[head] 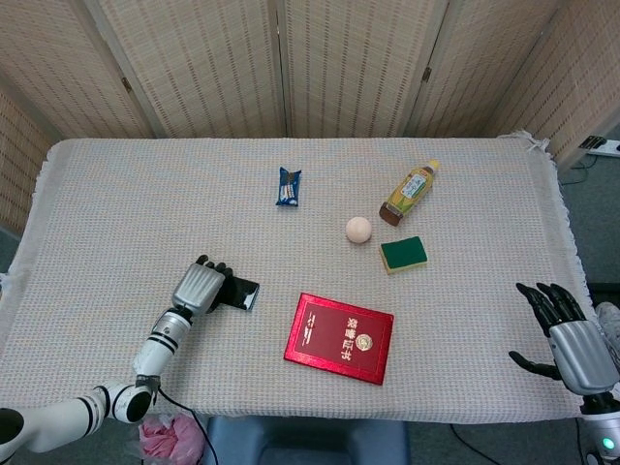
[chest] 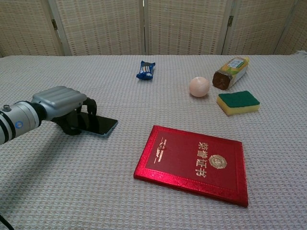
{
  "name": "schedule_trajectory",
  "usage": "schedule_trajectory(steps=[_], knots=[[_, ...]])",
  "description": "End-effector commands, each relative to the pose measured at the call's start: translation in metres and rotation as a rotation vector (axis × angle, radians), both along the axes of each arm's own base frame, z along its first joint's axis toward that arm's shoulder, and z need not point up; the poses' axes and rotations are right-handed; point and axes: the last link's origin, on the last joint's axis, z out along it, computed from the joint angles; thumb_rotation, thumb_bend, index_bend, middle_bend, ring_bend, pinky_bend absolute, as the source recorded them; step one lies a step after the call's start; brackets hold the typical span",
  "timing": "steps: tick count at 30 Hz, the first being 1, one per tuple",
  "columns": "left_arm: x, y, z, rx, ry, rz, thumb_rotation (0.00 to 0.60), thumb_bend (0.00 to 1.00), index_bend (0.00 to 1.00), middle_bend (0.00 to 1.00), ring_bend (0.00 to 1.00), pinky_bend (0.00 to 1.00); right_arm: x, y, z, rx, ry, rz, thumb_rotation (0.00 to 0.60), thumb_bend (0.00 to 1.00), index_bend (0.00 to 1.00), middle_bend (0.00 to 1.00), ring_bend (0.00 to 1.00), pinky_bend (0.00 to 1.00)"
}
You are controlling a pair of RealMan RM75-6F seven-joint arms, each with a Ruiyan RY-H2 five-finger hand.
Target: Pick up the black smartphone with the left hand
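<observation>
The black smartphone (head: 244, 294) lies flat on the woven tablecloth at the front left, its right end showing in the chest view as smartphone (chest: 101, 124). My left hand (head: 199, 287) covers the phone's left half; in the chest view the left hand (chest: 62, 103) has its fingers curled down over the top face and the thumb at the near edge, gripping it. The phone's left part is hidden under the hand. My right hand (head: 567, 334) hangs over the table's front right corner, fingers spread, holding nothing.
A red booklet (head: 340, 337) lies just right of the phone. Farther back are a blue snack packet (head: 288, 187), a pale ball (head: 358, 229), a green-and-yellow sponge (head: 403, 254) and a lying tea bottle (head: 409, 191). Folding screens stand behind the table (head: 116, 194).
</observation>
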Motion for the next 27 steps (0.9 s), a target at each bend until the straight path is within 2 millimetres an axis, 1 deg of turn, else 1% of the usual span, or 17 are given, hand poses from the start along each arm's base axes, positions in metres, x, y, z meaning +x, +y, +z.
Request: schedule_trajectory(steps=[1, 6, 11, 15, 18, 23, 25, 27], knots=[[0.001, 0.002, 0.0, 0.008, -0.025, -0.006, 0.6, 0.28, 0.59, 0.64, 0.44, 0.25, 0.0, 0.001, 0.0, -0.001, 0.0, -0.001, 0.6, 0.04, 0.07, 0.17, 0.11, 0.1], [0.002, 0.001, 0.011, 0.001, -0.052, -0.021, 0.6, 0.32, 0.61, 0.67, 0.46, 0.25, -0.001, 0.002, 0.001, -0.003, -0.001, -0.004, 0.6, 0.04, 0.07, 0.17, 0.11, 0.1], [0.011, -0.007, 0.031, -0.037, -0.098, -0.03, 0.6, 0.35, 0.62, 0.67, 0.46, 0.25, -0.002, 0.002, 0.001, -0.005, -0.002, -0.008, 0.6, 0.04, 0.07, 0.17, 0.11, 0.1], [0.021, -0.01, 0.039, -0.095, -0.154, 0.01, 0.6, 0.36, 0.62, 0.67, 0.46, 0.25, -0.003, 0.003, 0.001, -0.006, -0.004, -0.012, 0.6, 0.04, 0.07, 0.17, 0.11, 0.1], [0.026, -0.002, 0.041, -0.107, -0.157, 0.031, 0.6, 0.36, 0.62, 0.67, 0.46, 0.25, -0.004, 0.003, 0.001, -0.006, -0.006, -0.015, 0.6, 0.04, 0.07, 0.17, 0.11, 0.1], [0.028, 0.022, 0.041, -0.102, -0.168, 0.118, 0.6, 0.36, 0.61, 0.67, 0.46, 0.25, -0.007, 0.006, 0.003, -0.014, -0.008, -0.026, 0.6, 0.04, 0.07, 0.18, 0.12, 0.1], [0.028, 0.029, 0.044, -0.106, -0.169, 0.155, 0.6, 0.36, 0.58, 0.66, 0.46, 0.25, -0.008, 0.007, 0.004, -0.018, -0.01, -0.03, 0.6, 0.04, 0.07, 0.18, 0.12, 0.1], [0.027, 0.037, 0.049, -0.107, -0.173, 0.193, 0.6, 0.35, 0.52, 0.6, 0.44, 0.25, -0.009, 0.008, 0.004, -0.02, -0.013, -0.034, 0.6, 0.04, 0.07, 0.18, 0.12, 0.1]])
